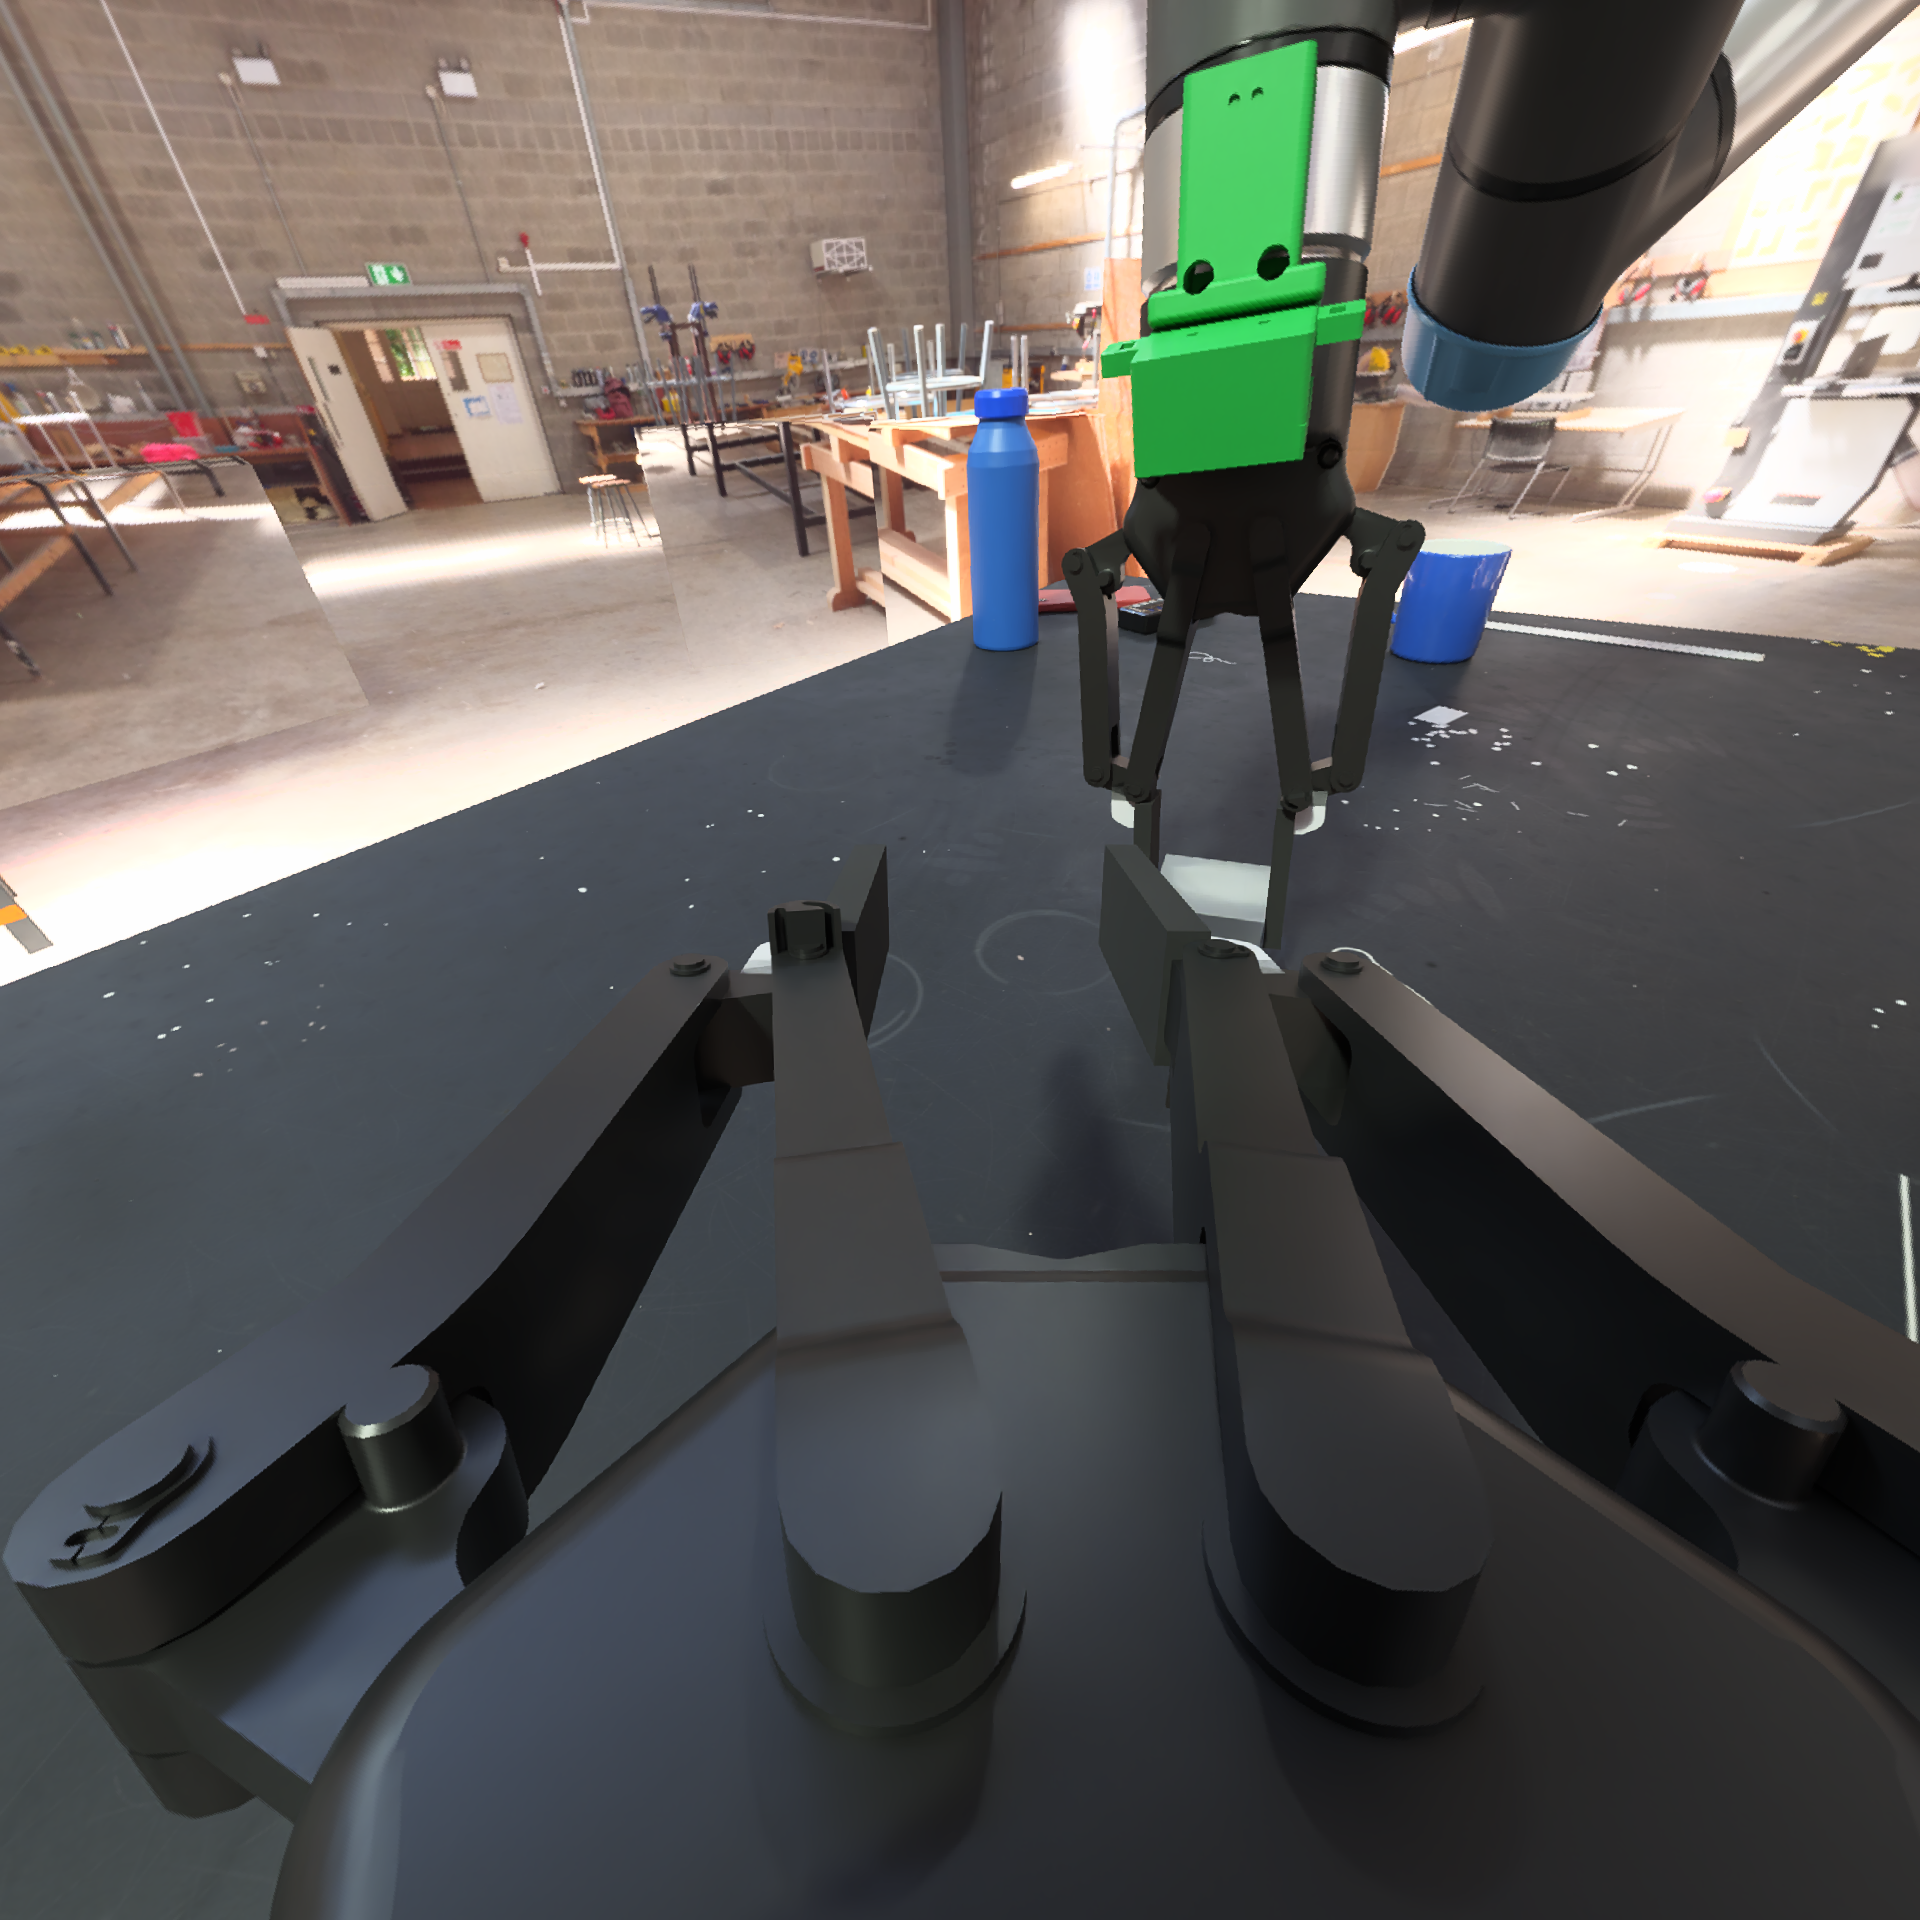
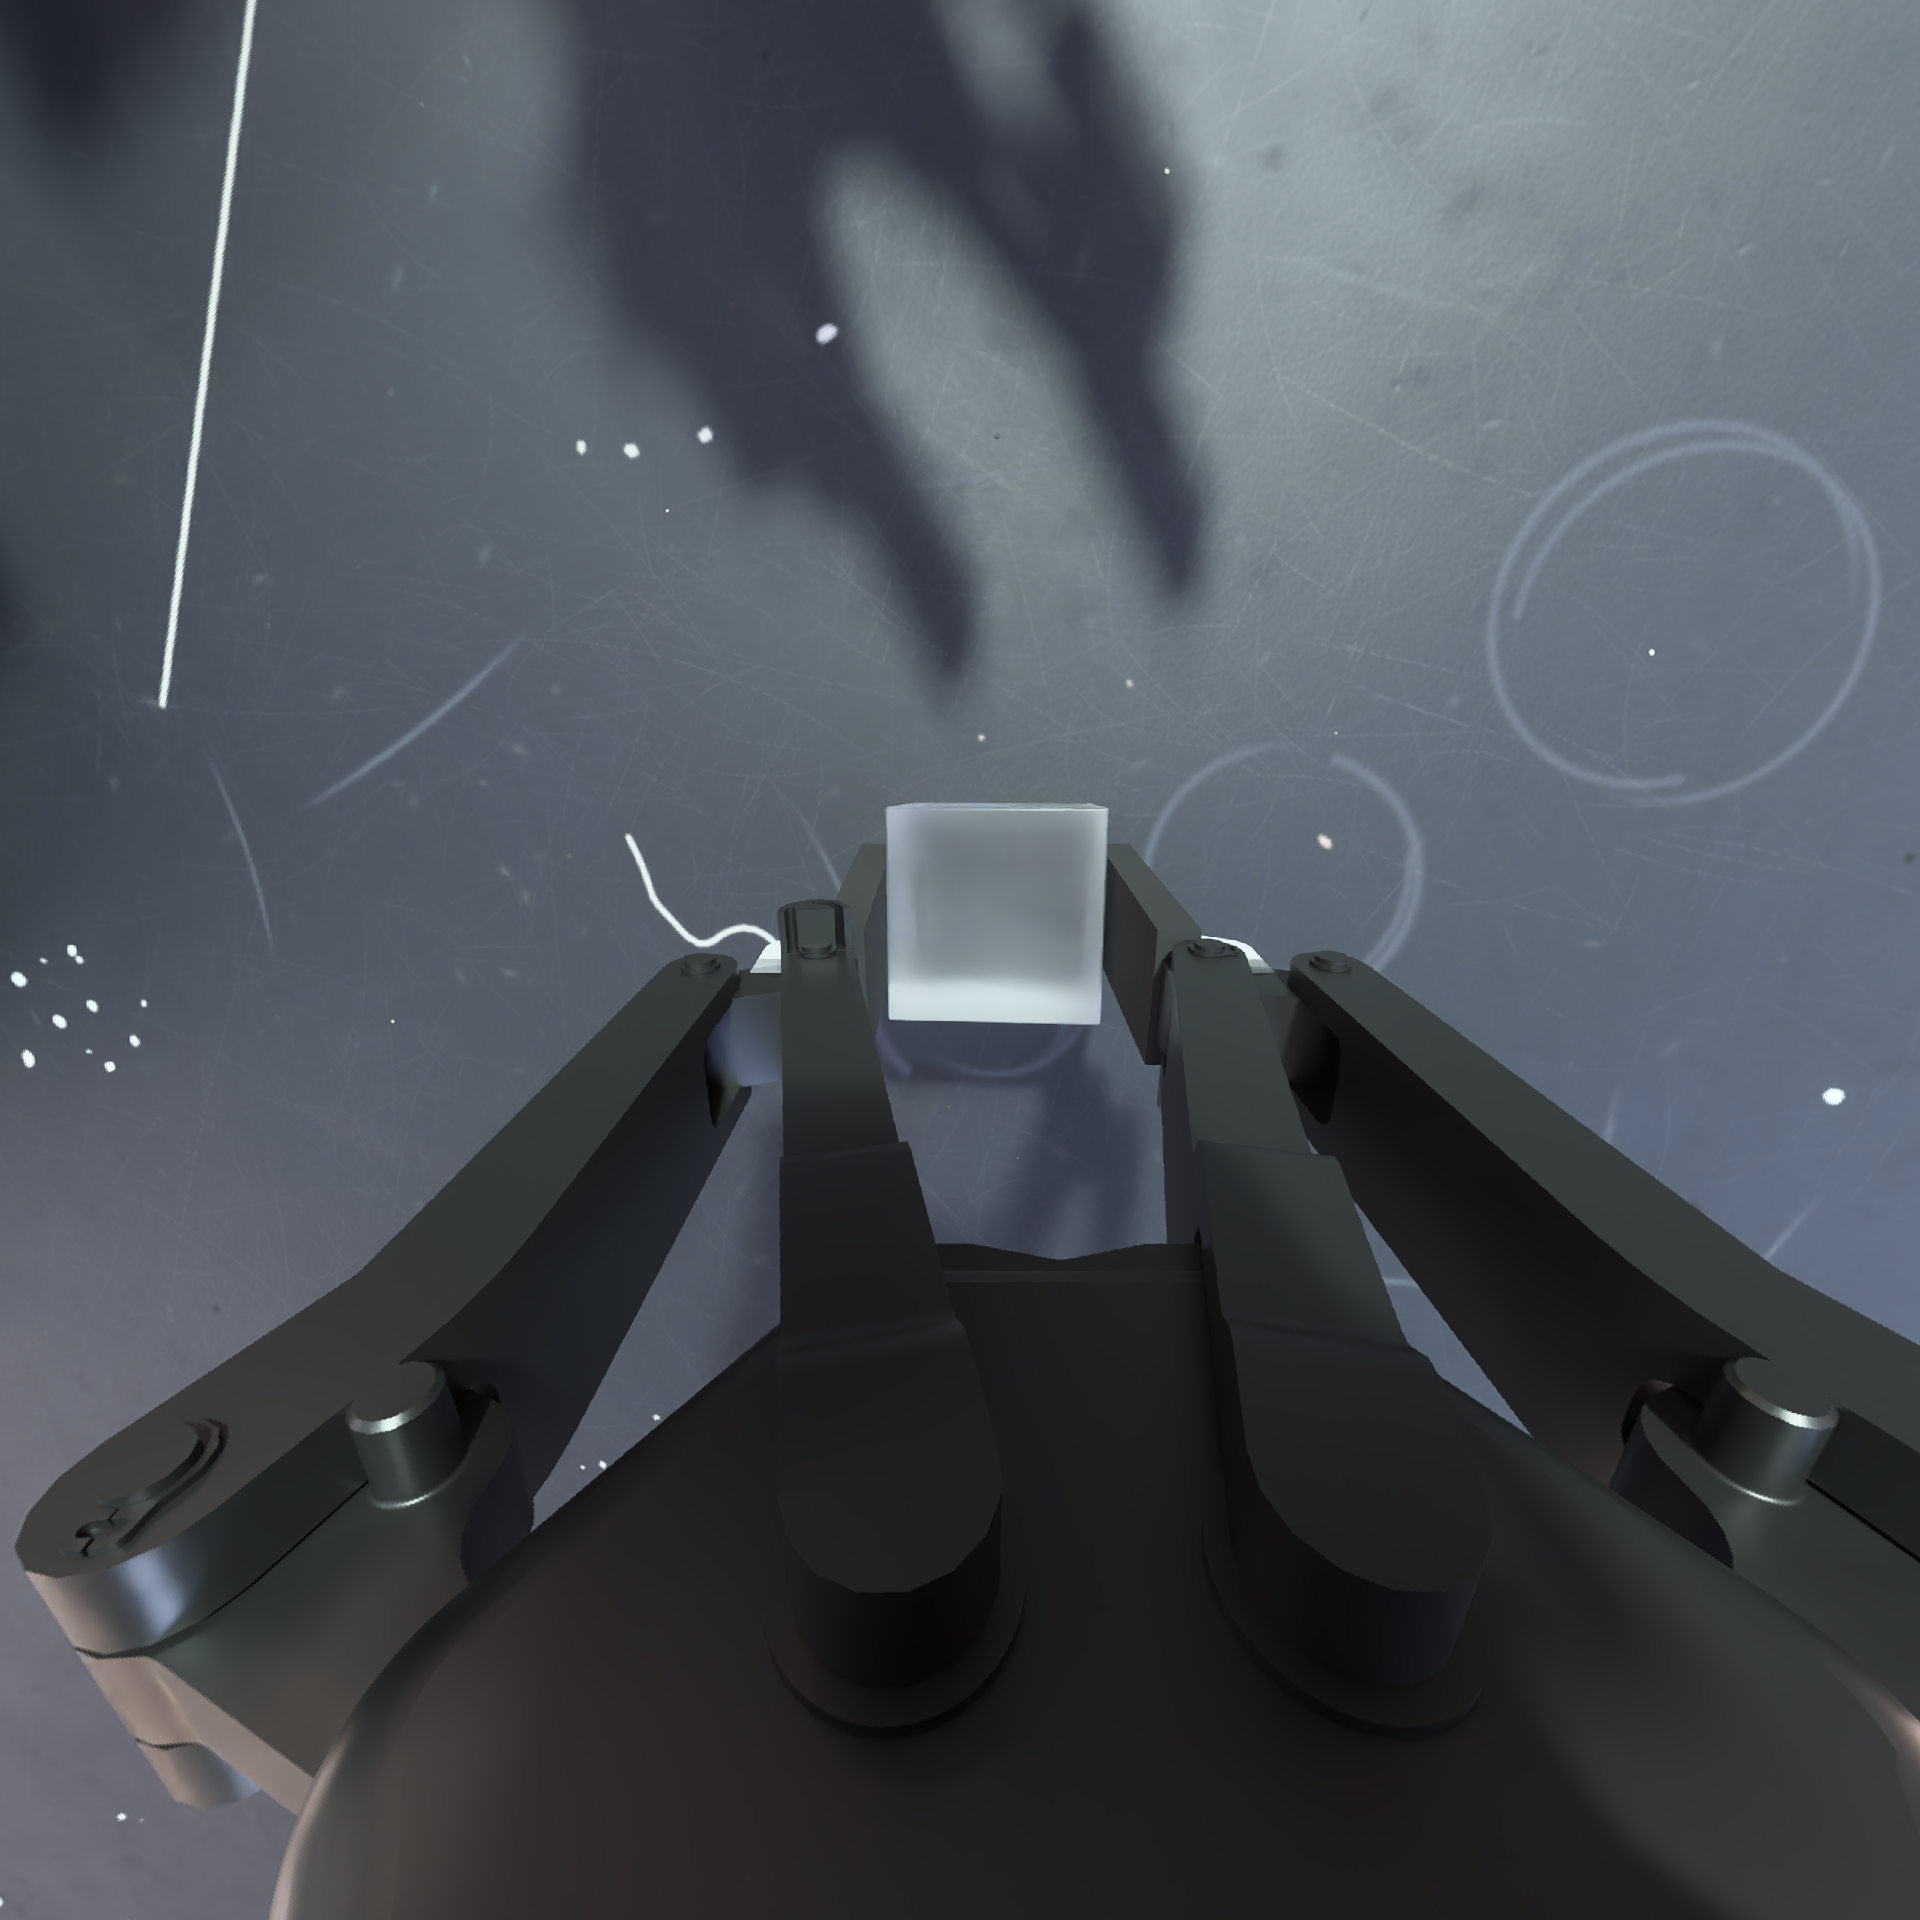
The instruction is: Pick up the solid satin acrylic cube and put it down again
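While square-on, cube between right end effector fingers.

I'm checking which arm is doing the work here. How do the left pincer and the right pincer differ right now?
The right pincer is shut on the frosted cube; the left pincer holds nothing. The right points down at the dark table; the left lies low, aimed across it. Both are dark and two-fingered.

The frosted clear acrylic cube sits on the dark scratched bench; from the left wrist view, the blue plastic bottle stands at its 11 o'clock and the blue plastic cup at 1 o'clock.
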